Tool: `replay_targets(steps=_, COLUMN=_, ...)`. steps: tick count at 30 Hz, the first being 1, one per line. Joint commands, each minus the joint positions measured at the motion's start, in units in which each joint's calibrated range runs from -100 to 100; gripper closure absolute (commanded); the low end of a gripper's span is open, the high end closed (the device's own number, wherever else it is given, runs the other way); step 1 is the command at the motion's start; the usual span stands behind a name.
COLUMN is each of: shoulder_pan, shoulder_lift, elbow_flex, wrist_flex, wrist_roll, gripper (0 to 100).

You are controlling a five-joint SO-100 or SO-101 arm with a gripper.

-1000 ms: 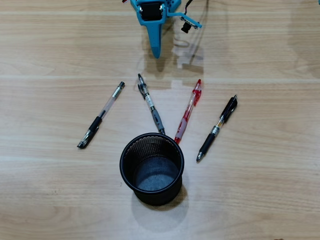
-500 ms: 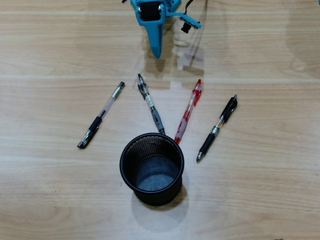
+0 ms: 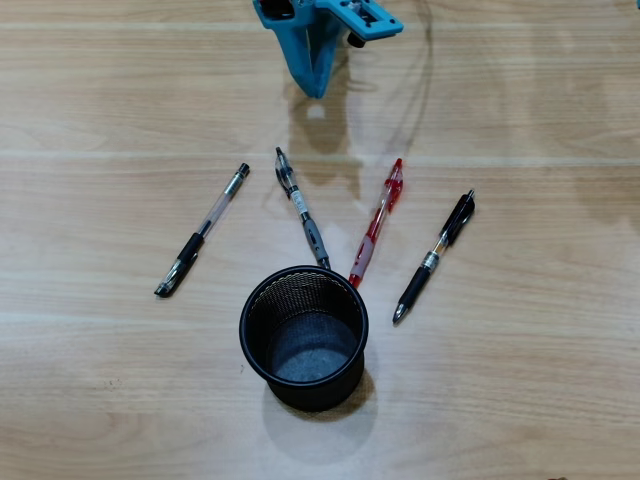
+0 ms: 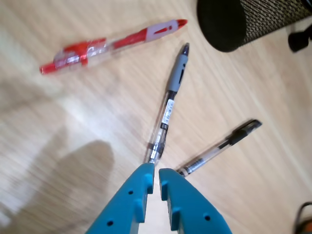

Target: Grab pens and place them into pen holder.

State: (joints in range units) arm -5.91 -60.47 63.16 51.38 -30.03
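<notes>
So in the wrist view the blue gripper (image 4: 157, 171) comes in from the bottom edge, its two fingers almost together with just a thin gap, and nothing is held between them. Right past the fingertips lies the grey-grip pen (image 4: 168, 105), its back end just beyond the tips and its point aimed away toward the pen holder (image 4: 229, 24). Just right of it is a clear pen with a black grip (image 4: 219, 146), angled off to the right. Further out on the left sits the red pen (image 4: 112, 44).

From overhead, four pens lie fanned out on the wooden table (image 3: 100, 380); the fourth is a black pen (image 3: 435, 256) at far right. The black mesh holder sits near the bottom and looks empty inside; no pen is in it.
</notes>
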Motion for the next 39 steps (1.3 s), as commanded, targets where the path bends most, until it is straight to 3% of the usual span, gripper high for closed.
replay_targets(steps=1, shoulder_pan=0.4, shoulder_lift=7.7, elbow_flex=-7.6, wrist_flex=-0.5, wrist_roll=-7.2, gripper=98)
replay_targets(steps=5, shoulder_pan=0.2, shoulder_lift=13.4, elbow_flex=-10.0, wrist_flex=-0.5, wrist_roll=-14.8, gripper=98)
replay_targets(steps=16, shoulder_pan=3.4, shoulder_lift=21.1, elbow_flex=-15.8, wrist_flex=1.7, wrist_roll=-25.0, gripper=98)
replay_targets(steps=26, shoulder_pan=10.2, shoulder_lift=36.6, elbow_flex=-36.0, wrist_flex=11.9, wrist_roll=-25.3, gripper=98)
replay_targets(steps=35, shoulder_pan=15.5, shoulder_lift=56.7, elbow_flex=-49.2, wrist_flex=11.9, wrist_roll=-24.9, gripper=98)
replay_targets(steps=39, shoulder_pan=16.1, shoulder_lift=61.6, elbow_flex=-52.8, wrist_flex=12.2, wrist_roll=-24.9, gripper=88)
